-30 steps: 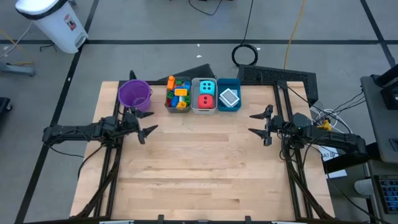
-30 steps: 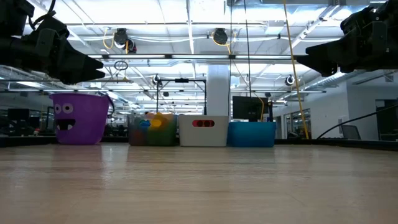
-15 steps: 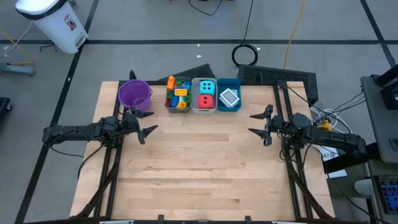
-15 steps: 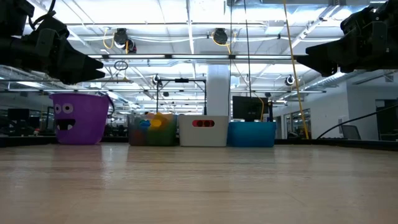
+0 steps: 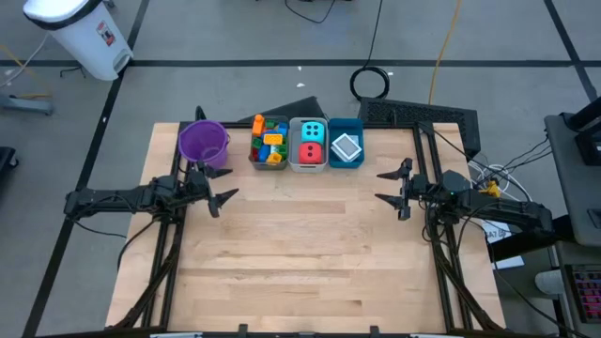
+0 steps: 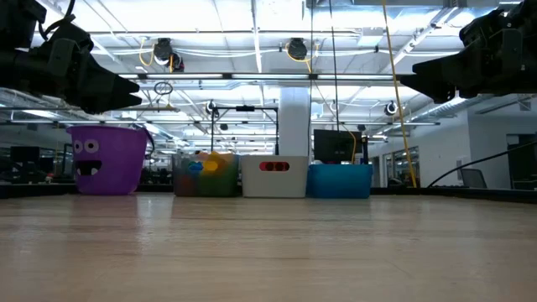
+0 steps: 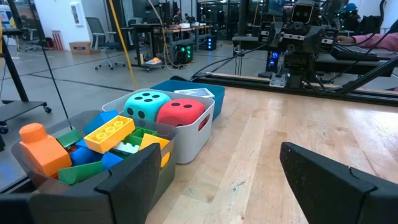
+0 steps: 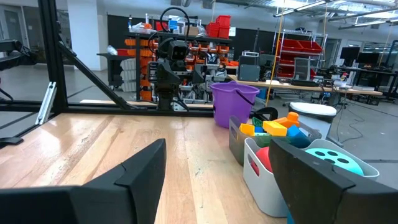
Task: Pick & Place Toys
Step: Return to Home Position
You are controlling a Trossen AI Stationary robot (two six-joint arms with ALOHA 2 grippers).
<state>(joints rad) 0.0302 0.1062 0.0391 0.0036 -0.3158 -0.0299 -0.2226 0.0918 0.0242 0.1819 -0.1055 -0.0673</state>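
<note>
- Tool on left arm (image 5: 223, 184): over the left edge of the surface (image 5: 310, 253), just in front of the purple bucket. Fingers spread wide, nothing in them. Low view shows it hanging clear of the wood.
- Purple bucket (image 5: 204, 143): back-left corner, upright, not a task item.
- Grey bin (image 5: 251, 150): back edge, near the bucket. Bricks (image 5: 269, 141) piled inside: blue, green, yellow, orange.
- White bin (image 5: 309, 169): just beside the grey bin. Cyan die (image 5: 313, 132) at the back, red die (image 5: 311, 152) in front of it, both inside.
- Blue bin (image 5: 358, 131): just beside the white bin, mid back edge. White flat pieces (image 5: 346, 146) lie inside.
- Right tool (image 5: 377, 186): over the right edge, pointing across at the other arm, fingers wide, empty.
- Progress: every toy I can see sits in a bin and none shows loose on the surface, so pick-and-place looks finished. Both arms look parked at the sides. Only settling at home would be left, if anything.
</note>
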